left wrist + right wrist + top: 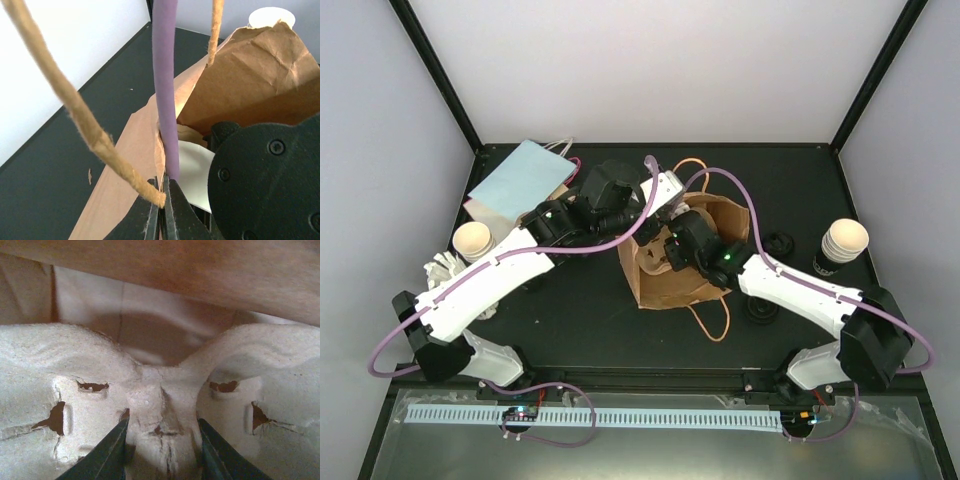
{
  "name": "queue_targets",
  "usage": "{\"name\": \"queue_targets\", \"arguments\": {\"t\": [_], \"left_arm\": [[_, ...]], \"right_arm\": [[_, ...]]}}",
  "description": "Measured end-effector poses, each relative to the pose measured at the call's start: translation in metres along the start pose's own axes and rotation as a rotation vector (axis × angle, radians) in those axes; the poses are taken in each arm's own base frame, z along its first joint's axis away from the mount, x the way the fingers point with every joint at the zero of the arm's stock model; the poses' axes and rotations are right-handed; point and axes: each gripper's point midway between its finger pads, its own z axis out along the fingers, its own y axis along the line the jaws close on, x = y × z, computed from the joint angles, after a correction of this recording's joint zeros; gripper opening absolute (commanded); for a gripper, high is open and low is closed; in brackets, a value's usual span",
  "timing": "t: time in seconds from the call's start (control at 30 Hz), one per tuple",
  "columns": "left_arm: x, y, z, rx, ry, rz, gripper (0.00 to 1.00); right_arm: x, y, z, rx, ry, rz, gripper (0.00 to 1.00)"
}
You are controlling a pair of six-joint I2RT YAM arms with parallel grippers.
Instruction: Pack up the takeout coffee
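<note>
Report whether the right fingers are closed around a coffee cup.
No: the right fingers straddle the middle ridge of a pale pulp carrier, and no cup is between them.

Bright even light, soft shadows, right wrist view dim, blurred

Note the white-shelled, black-jointed left arm (490, 275) stretched diagonally from the near-left base toward the middle of the counter, black wrist (610, 190) leading. Find the left hand (162, 202) with jaws pressed flat together, pinching the edge of the brown paper bag (260, 75). Note the matching right arm (800, 290) angled in from the near-right base. Find the right hand (162, 427) reaching into the bag's mouth, dark fingers (107, 455) parted and pressed against either side of the central ridge of the pale moulded-pulp carrier (65, 360).
</note>
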Motion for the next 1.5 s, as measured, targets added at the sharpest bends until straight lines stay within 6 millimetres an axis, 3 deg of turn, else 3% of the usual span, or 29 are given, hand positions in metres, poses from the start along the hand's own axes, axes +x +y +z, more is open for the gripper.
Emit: {"name": "queue_targets", "arguments": {"t": [0.17,0.8,1.3,1.5], "left_arm": [[0.003,-0.003,0.003,0.012,0.013,-0.046,0.02],[-0.003,0.006,-0.007,-0.013,-0.017,-0.136,0.02],[0.001,0.014,-0.009,-0.055,-0.006,-0.03,0.01],[0.005,0.014,-0.011,-0.055,-0.009,-0.034,0.02]], "right_arm": [[0.005,-0.003,0.007,0.015,-0.036,0.026,0.32],[-0.021,0.014,0.02,-0.073,-0.146,0.02,0.29],[-0.001,0.019,0.037,-0.091,-0.091,0.009,0.28],[-0.003,0.021,0.042,-0.089,-0.088,-0.005,0.28]]}}
